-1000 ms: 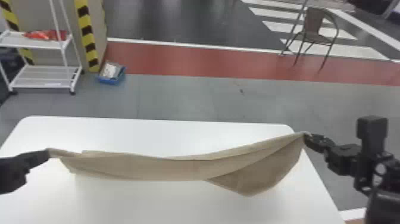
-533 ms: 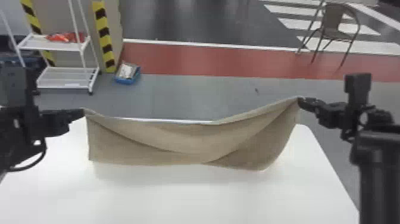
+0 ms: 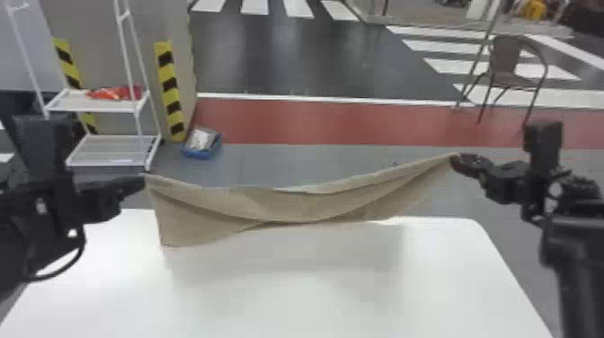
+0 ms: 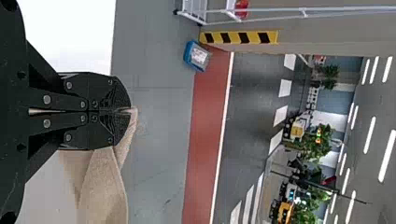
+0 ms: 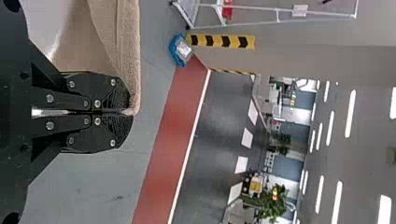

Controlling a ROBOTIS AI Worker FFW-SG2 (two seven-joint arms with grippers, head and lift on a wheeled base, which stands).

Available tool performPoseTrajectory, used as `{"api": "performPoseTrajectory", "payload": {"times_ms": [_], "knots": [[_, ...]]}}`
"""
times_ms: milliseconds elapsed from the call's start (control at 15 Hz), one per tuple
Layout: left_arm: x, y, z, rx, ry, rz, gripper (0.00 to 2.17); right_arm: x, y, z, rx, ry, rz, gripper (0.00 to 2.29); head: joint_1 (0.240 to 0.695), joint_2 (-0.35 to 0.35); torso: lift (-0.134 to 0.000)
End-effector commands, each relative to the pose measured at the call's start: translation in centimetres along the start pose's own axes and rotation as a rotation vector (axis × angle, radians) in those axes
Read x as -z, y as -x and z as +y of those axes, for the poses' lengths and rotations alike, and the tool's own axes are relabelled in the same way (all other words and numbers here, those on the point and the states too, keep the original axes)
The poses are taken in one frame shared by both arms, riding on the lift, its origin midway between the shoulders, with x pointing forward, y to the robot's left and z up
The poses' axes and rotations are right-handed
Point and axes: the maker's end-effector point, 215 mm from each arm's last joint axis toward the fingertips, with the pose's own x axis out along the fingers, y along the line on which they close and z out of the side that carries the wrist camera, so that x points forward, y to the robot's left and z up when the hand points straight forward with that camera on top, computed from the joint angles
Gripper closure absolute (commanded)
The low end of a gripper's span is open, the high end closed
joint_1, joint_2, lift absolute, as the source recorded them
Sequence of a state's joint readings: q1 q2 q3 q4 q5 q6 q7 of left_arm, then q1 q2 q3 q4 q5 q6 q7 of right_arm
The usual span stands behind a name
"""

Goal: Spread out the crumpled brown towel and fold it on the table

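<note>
Both grippers, left (image 3: 143, 180) and right (image 3: 455, 161), have swung the towel (image 3: 287, 209) up from over the table (image 3: 287, 301) to its far edge, each pinching a corner between closed fingers. The cloth sags between them, and its deepest drop, beside the right gripper a second ago, now hangs below the left one. It looks wide but still creased, so laying it flat likely comes before any folding.

Indoor hall like a mock street, crosswalk stripes (image 3: 299, 8), red floor band (image 3: 332, 123), hazard strips (image 3: 170, 96), ceiling lights (image 4: 387, 156)
</note>
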State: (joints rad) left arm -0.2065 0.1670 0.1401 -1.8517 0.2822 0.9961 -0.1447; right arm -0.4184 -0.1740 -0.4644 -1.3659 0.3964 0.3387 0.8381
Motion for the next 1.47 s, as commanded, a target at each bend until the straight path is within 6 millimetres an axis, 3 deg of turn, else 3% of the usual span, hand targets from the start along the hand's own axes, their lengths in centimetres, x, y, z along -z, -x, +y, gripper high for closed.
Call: {"api": "performPoseTrajectory", "payload": {"times_ms": [0, 200, 333, 533, 667, 933, 1200, 1400], "knots": [[6.3, 2.2, 1.3, 0.005, 0.037, 0.063, 1.71, 5.9, 2.2, 2.4, -0.057, 0.056, 0.027, 1.11, 0.616, -0.131, 0.0], [13.3, 3.9, 2.2, -0.002, 0.057, 0.141, 1.71, 12.9, 5.3, 5.5, -0.125, 0.104, 0.086, 1.11, 0.695, -0.131, 0.0], [17.6, 4.4, 2.8, -0.022, 0.054, 0.198, 1.71, 16.5, 7.3, 5.9, -0.153, 0.129, 0.138, 1.11, 0.695, -0.131, 0.0], [21.2, 4.7, 3.8, -0.057, 0.028, 0.249, 1.71, 20.7, 9.3, 6.9, -0.196, 0.166, 0.202, 1.11, 0.695, -0.144, 0.0], [22.4, 5.1, 4.5, -0.088, 0.006, 0.259, 1.71, 22.2, 10.5, 7.4, -0.244, 0.172, 0.232, 1.11, 0.695, -0.149, 0.0], [23.5, 6.9, 7.8, -0.168, -0.009, 0.269, 1.71, 23.6, 13.4, 6.4, -0.269, 0.191, 0.251, 1.11, 0.695, -0.148, 0.0], [24.1, 9.0, 9.1, -0.197, -0.004, 0.287, 1.71, 24.2, 15.3, 5.2, -0.279, 0.226, 0.27, 1.11, 0.695, -0.14, 0.0], [24.8, 10.1, 9.6, -0.206, 0.0, 0.293, 1.71, 25.7, 16.2, 5.4, -0.294, 0.239, 0.311, 1.11, 0.695, -0.147, 0.0]]}}
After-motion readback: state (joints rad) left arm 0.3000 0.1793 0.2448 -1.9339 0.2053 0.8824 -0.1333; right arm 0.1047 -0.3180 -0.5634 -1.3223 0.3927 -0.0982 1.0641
